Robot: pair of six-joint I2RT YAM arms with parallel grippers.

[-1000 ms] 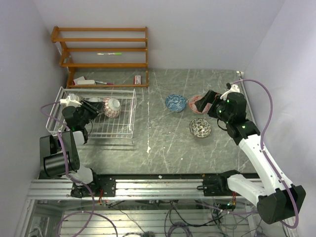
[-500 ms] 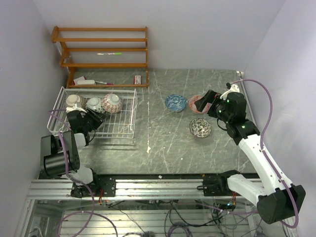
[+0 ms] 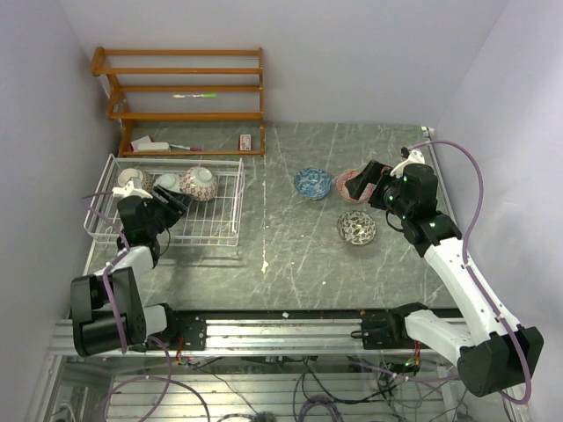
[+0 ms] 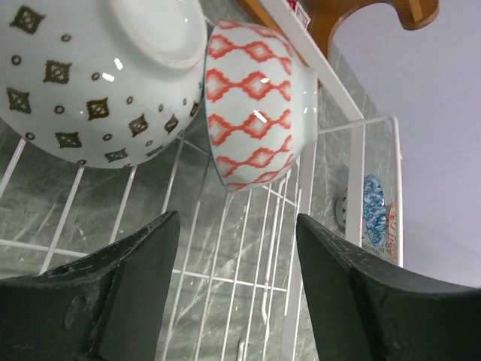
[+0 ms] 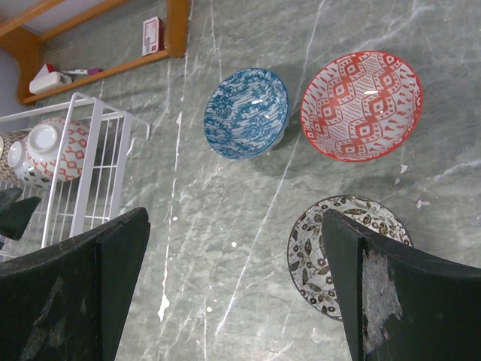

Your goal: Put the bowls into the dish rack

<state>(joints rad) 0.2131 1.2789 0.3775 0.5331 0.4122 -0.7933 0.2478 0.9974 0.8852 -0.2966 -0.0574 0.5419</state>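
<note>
Three bowls stand on edge in a row at the back of the white wire dish rack (image 3: 239, 204): a pale one (image 3: 130, 178), a brown-diamond one (image 3: 167, 183) and a red-diamond one (image 3: 201, 184). In the left wrist view the brown-diamond bowl (image 4: 90, 75) and the red-diamond bowl (image 4: 255, 105) lean together above the rack wires (image 4: 353, 188). My left gripper (image 3: 179, 202) (image 4: 237, 218) is open and empty just in front of them. On the table lie a blue bowl (image 3: 313, 183) (image 5: 248, 113), a red bowl (image 3: 345, 180) (image 5: 361, 105) and a black-and-white bowl (image 3: 356, 227) (image 5: 346, 252). My right gripper (image 3: 362, 180) (image 5: 234, 218) hovers open over them.
An orange-brown wooden shelf unit (image 3: 185, 97) stands against the back wall behind the rack, with small items on its lowest board. A purple cable loops off the right arm near the right wall.
The left gripper let go of the red-diamond bowl, which now stands in the rack's row, then opened wider and drew back toward the near left. The right arm has not moved.
</note>
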